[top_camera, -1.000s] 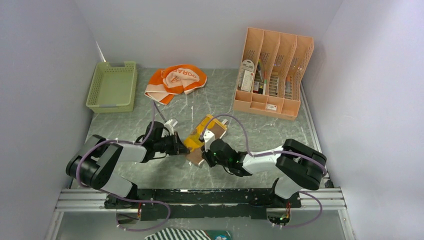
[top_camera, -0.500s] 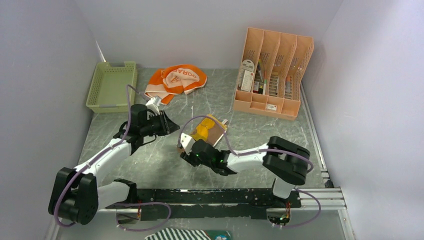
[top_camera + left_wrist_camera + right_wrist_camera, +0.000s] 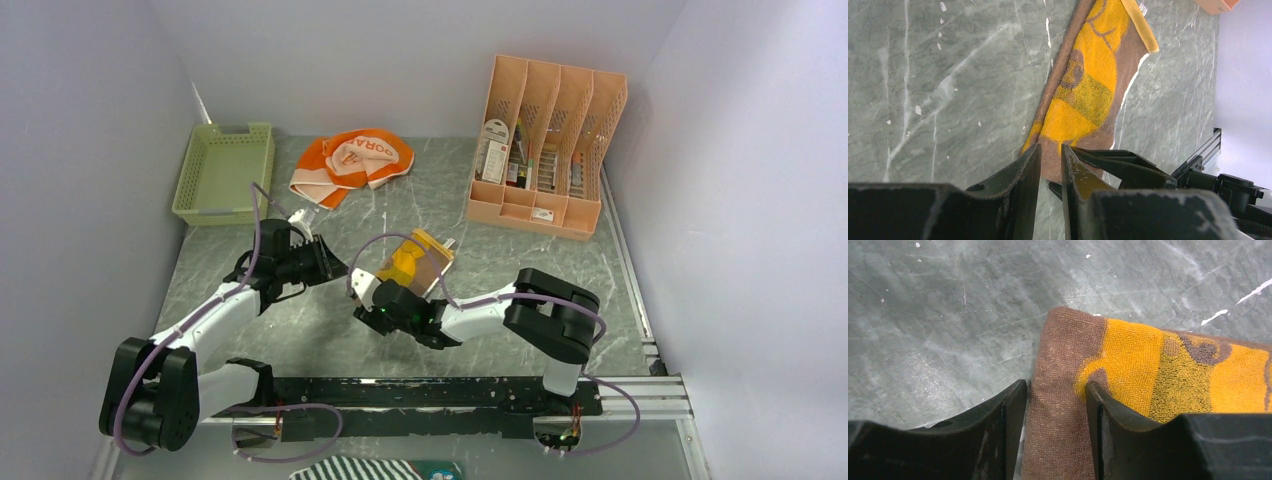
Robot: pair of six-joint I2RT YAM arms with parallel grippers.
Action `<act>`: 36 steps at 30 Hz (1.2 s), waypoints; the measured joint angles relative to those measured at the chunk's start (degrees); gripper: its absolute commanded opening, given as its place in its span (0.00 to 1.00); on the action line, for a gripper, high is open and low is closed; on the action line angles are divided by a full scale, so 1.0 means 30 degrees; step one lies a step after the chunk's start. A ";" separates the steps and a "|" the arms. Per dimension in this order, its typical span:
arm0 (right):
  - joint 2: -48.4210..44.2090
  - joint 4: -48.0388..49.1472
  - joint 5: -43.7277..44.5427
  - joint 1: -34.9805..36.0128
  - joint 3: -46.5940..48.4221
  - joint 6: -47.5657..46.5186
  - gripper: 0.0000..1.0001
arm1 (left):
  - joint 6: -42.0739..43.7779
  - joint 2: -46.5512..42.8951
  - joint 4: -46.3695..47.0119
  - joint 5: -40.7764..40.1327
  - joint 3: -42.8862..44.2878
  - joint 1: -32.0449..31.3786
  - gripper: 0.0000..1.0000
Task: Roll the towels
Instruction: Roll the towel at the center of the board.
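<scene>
The yellow-tan towel (image 3: 415,258) lies as a long folded strip mid-table, with brown edges and a yellow middle (image 3: 1083,90). My right gripper (image 3: 372,300) is at its near brown end. In the right wrist view its fingers (image 3: 1055,385) close on a band of brown cloth, and the yellow part (image 3: 1148,365) runs off to the right. My left gripper (image 3: 335,262) hangs left of the towel, apart from it, its fingers (image 3: 1050,147) almost together and empty. The orange-bordered towel (image 3: 352,160) with lettering lies crumpled at the back.
A pale green basket (image 3: 225,172) stands at the back left. A peach desk organizer (image 3: 545,145) with small items stands at the back right. Bare marble table (image 3: 300,330) lies between the arms and the near rail.
My left gripper has let go of the towel's near end and drawn back to the left. My right gripper has slid left to that near end. The towel now lies straighter.
</scene>
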 measured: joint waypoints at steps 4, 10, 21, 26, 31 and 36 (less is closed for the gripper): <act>-0.0291 -0.0087 -0.0656 -0.0022 -0.0335 0.0619 0.29 | -0.0022 -0.0029 0.0036 0.0007 -0.0124 0.0015 0.32; -0.1552 0.0342 -0.3803 -0.1377 -0.1698 0.2448 0.09 | -0.0226 -0.0619 0.0109 0.0240 -0.0947 0.0029 0.31; -0.2484 0.1231 -1.1723 -0.5690 -0.2295 0.6958 0.00 | -0.0823 -0.3395 0.1027 0.1712 -0.2208 0.0022 0.33; -0.1282 0.1858 -1.4440 -0.7300 -0.1639 0.8641 0.00 | -0.1501 -0.3089 0.2463 0.2186 -0.2892 -0.0437 0.32; 0.0576 0.2637 -1.6502 -0.8655 -0.1479 1.0054 0.00 | -0.2208 -0.1158 0.4211 0.2135 -0.3075 -0.2273 0.32; 0.1749 0.3439 -1.7952 -0.9544 -0.1399 1.1154 0.00 | -0.2827 0.0984 0.6164 0.1792 -0.3075 -0.4007 0.30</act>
